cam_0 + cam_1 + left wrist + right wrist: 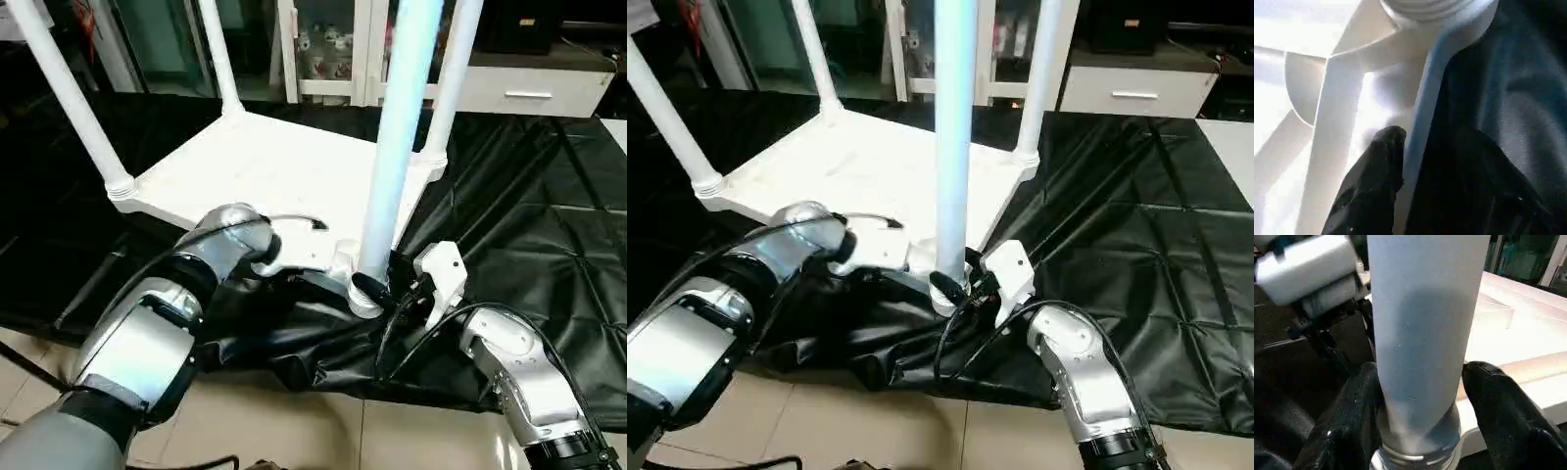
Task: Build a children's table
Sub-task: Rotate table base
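The upturned tabletop (pixel 265 171) is laid on the black-covered desk (pixel 549 215), its near corner at the desk's front edge. The near leg (pixel 1422 333) (upright in its socket) is clasped by the right tool (pixel 1422 396). The left tool (pixel 1396 161) is closed over the tabletop's rim.

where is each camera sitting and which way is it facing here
Left eye, on the head: down at the upturned tabletop, over both silver forearms.
Right eye: same scene, slightly shifted.
Left wrist: along the left gripper at the tabletop's rim; one black finger.
Right wrist: along the right gripper, fingers around the near leg.
All share that near corner.
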Controlling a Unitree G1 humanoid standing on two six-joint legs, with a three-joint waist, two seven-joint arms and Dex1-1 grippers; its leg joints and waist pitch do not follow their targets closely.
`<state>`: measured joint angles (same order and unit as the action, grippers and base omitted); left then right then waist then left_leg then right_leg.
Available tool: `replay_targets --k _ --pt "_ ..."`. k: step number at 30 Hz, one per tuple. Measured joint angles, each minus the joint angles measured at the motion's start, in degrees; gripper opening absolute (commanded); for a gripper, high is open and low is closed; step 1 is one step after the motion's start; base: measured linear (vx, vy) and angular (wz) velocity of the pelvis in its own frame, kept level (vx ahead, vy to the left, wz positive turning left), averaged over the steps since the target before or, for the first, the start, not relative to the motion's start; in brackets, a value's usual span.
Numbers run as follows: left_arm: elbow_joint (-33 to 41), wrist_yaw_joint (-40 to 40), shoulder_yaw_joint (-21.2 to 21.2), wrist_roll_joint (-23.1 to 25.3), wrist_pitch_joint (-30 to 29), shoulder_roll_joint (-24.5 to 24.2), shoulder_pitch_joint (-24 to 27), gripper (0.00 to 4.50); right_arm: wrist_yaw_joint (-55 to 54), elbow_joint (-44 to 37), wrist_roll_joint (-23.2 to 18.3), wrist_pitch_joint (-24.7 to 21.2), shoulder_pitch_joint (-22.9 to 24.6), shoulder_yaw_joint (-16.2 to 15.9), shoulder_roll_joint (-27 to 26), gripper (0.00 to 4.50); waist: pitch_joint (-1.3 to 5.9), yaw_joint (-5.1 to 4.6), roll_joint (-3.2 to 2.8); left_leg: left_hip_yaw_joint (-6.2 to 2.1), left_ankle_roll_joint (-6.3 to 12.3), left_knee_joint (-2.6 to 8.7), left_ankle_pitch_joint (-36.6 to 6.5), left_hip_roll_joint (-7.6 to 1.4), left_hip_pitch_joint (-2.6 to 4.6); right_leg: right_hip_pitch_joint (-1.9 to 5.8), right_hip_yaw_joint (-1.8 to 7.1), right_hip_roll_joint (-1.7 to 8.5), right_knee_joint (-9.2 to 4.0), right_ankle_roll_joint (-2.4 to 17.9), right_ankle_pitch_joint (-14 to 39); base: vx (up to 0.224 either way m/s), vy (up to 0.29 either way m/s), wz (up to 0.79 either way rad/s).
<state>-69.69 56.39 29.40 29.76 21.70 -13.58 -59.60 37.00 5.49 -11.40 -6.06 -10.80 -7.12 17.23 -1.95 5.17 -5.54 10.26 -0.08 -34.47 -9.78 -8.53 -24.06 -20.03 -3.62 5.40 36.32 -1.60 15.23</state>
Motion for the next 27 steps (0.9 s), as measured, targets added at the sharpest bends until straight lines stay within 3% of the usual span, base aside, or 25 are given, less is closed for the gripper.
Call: replay_targets --k 4,8,11,21,27 --pt "-1.9 -10.1 2.6 3.7 -0.1 0.7 0.0 2.03 -1.2 -0.1 0.1 0.0 0.4 0.8 0.0 2.87 0.04 0.01 -0.73 0.0 0.0 0.0 0.0 0.01 0.0 0.07 0.01 0.0 -0.17 0.0 -0.3 0.0 0.0 0.0" --pt "-2.6 -10.3 4.7 5.5 -0.1 0.1 -0.7 2.03 -1.8 -0.9 0.0 0.0 1.9 1.2 0.1 2.87 0.14 0.04 -1.22 0.0 -0.01 0.0 0.0 0.01 0.03 0.09 0.01 0.0 -0.18 0.1 -0.3 0.0 0.0 0.0" --pt "-2.6 -7.1 4.7 5.9 0.0 -0.5 -1.1 2.03 -1.6 -1.4 0.0 0.0 2.5 1.1 0.1 2.87 0.2 -0.51 -1.73 0.01 -0.01 0.01 0.0 0.03 0.05 0.06 0.08 0.0 -0.2 0.0 -0.4 0.0 0.0 0.0" --pt "-2.8 4.4 1.3 1.2 2.0 -1.8 -1.4 2.03 -1.4 -1.0 -0.4 1.2 2.5 1.1 1.0 2.87 0.09 -2.14 -1.55 0.08 0.0 0.06 0.0 0.02 -0.01 -0.01 0.14 -0.03 -0.39 0.0 -0.4 0.0 0.0 0.0" --pt "-3.2 7.3 -3.4 -3.5 2.5 -1.6 0.2 2.03 -1.4 -0.3 -0.8 1.3 2.2 1.6 1.4 2.87 -0.07 -2.0 -1.19 0.09 0.01 0.07 0.0 0.02 -0.01 -0.02 0.14 -0.03 -0.38 0.0 -0.4 0.0 0.0 0.0"
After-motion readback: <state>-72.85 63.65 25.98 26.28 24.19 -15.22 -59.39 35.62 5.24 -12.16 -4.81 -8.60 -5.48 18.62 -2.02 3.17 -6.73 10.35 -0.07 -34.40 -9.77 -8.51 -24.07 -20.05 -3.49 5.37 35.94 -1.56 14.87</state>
